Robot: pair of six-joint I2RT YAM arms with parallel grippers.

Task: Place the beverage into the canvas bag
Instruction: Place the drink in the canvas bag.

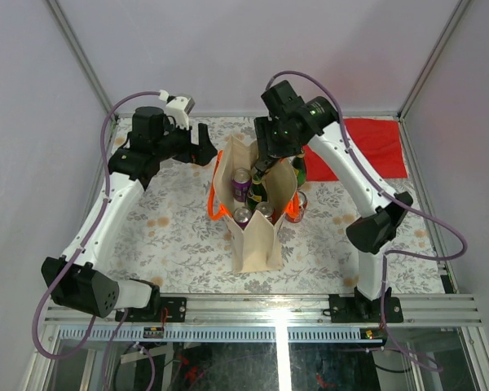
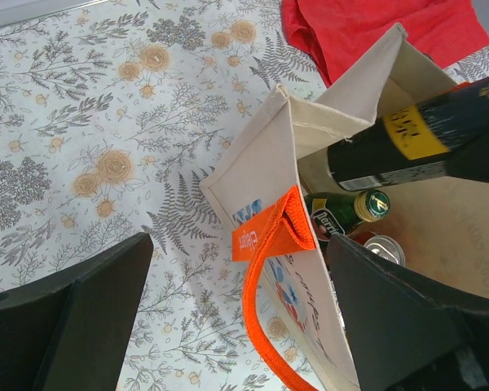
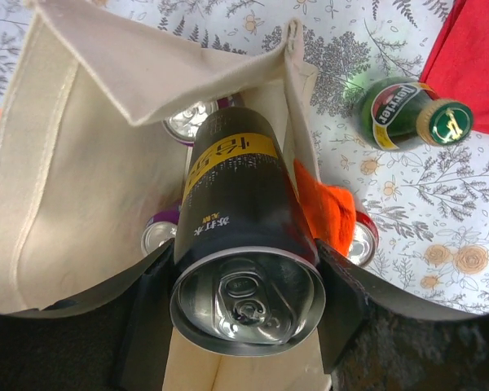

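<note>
The canvas bag (image 1: 257, 244) stands open in the middle of the table (image 1: 163, 236), its orange handles (image 1: 216, 208) flopped over the sides. The right tool (image 3: 246, 305) is over the bag's mouth, gripping the beverage (image 3: 236, 236), a black can with a yellow label. One finger is pressed against each side of the can near its top end. The can tilts downward, its lower end already past the rim and inside the bag, its pull-tab end facing back up toward the wrist. A few other cans (image 1: 242, 183) already stand in the bag, purple ones among them.

The left tool (image 2: 238, 252) is at the bag's far left corner with its jaws spread wide and holding nothing. From its wrist, the bag's wall and one orange handle show between the fingers; I can't tell whether they touch the cloth.

Just outside the bag's right wall are a green bottle (image 3: 399, 114) and a red can (image 3: 363, 236). A red cloth (image 1: 375, 145) lies flat at the table's far right corner.
</note>
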